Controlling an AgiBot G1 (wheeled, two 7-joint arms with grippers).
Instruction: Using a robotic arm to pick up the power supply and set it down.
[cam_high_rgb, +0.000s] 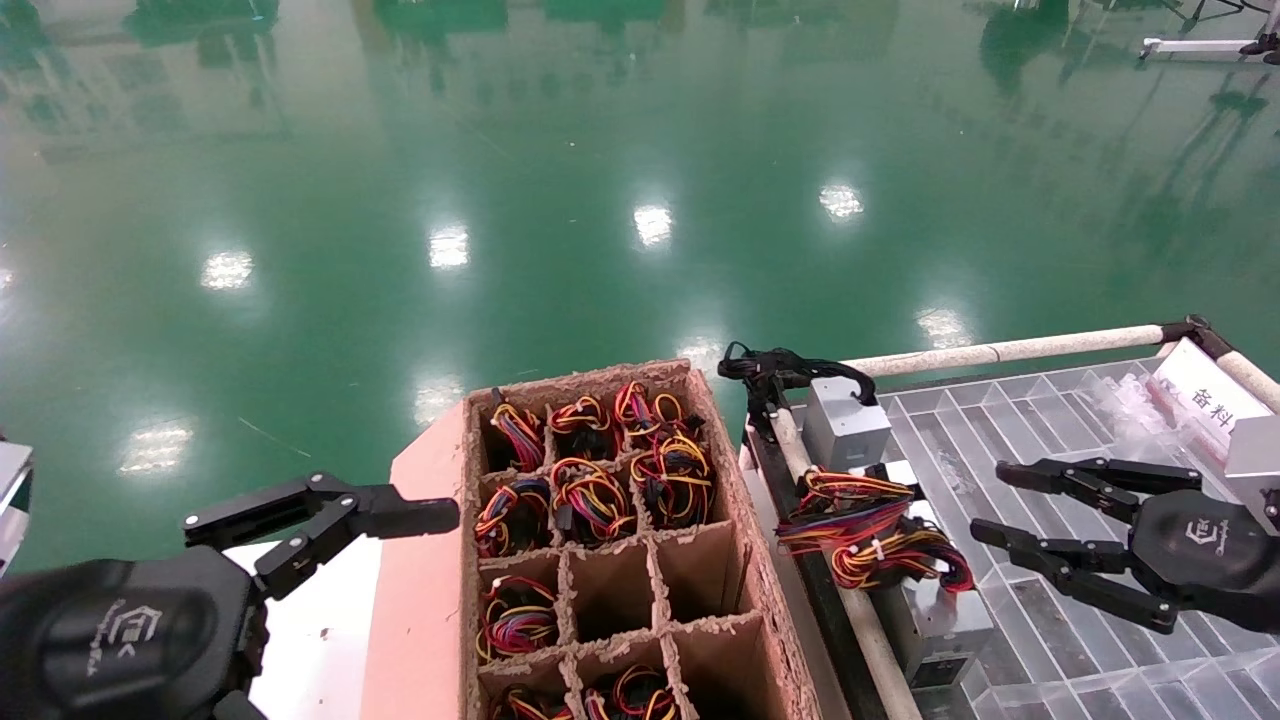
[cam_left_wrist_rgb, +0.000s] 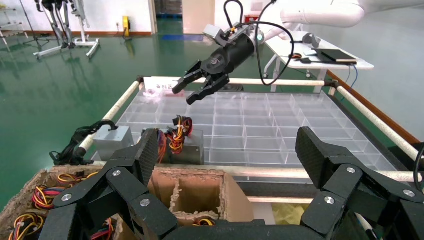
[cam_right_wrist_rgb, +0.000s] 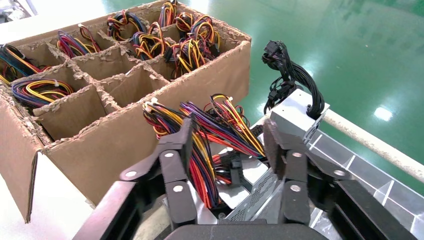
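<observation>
The power supply (cam_high_rgb: 935, 620), a silver-grey metal box with a bundle of red, yellow and orange wires (cam_high_rgb: 870, 530) on top, lies at the left edge of the clear compartment tray (cam_high_rgb: 1060, 610). My right gripper (cam_high_rgb: 988, 502) hangs open just to its right, not touching it. In the right wrist view the open gripper (cam_right_wrist_rgb: 227, 131) looks down on the wire bundle (cam_right_wrist_rgb: 220, 125) and the metal box (cam_right_wrist_rgb: 255, 185) between its spread fingers. The left wrist view shows that gripper (cam_left_wrist_rgb: 187, 90) in the air above the tray. My left gripper (cam_high_rgb: 320, 525) is open, low at the left.
A cardboard box with dividers (cam_high_rgb: 740, 520) stands left of the tray; several of its cells hold wire bundles and some are empty. A smaller grey cube (cam_high_rgb: 845, 420) with a black cable sits at the tray's far left corner. White rails (cam_high_rgb: 1000, 352) frame the cart.
</observation>
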